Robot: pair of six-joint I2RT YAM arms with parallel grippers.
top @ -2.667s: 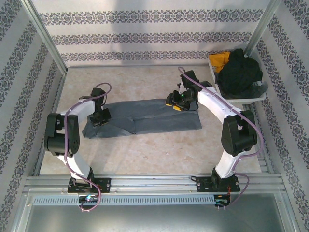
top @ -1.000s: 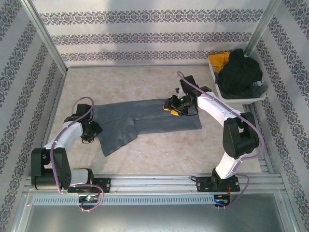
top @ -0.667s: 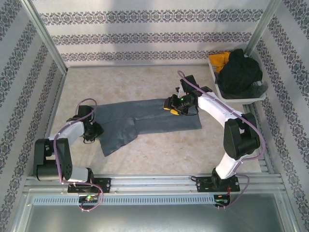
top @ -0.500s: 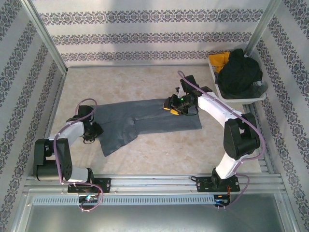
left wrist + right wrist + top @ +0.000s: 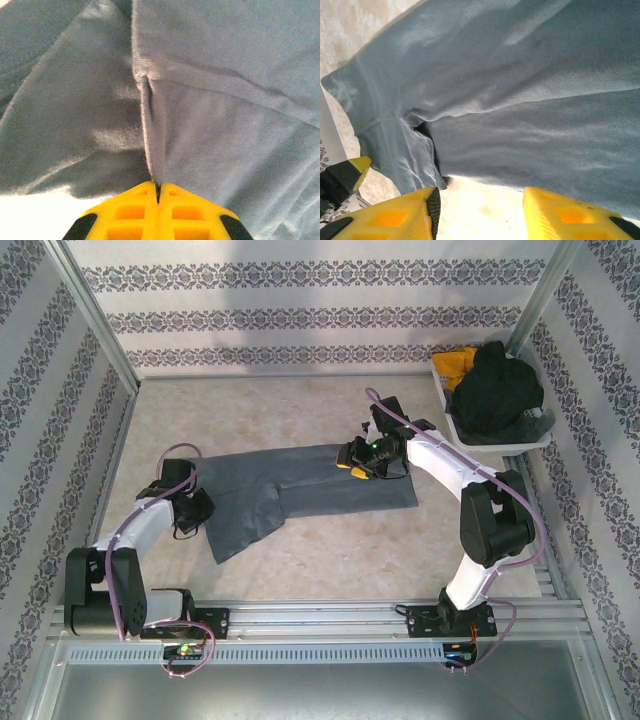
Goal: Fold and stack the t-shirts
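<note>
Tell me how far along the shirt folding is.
Done: the gray t-shirt lies partly folded lengthwise. In hand: the left gripper pinches its fabric, the right gripper open above the other end. Left: finishing it, then the clothes heaped in the tray.

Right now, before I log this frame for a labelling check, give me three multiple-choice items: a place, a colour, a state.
1. Where is the tray? A near left corner; B far right corner; C table centre.
2. What colour is the spread t-shirt? A red; B white; C grey.
3. How is the left tool? A shut on the t-shirt; B open; C holding the tray.
Answers: B, the top view shows it at the far right; C, its cloth is grey; A, its closed fingers pinch a fold.
</note>
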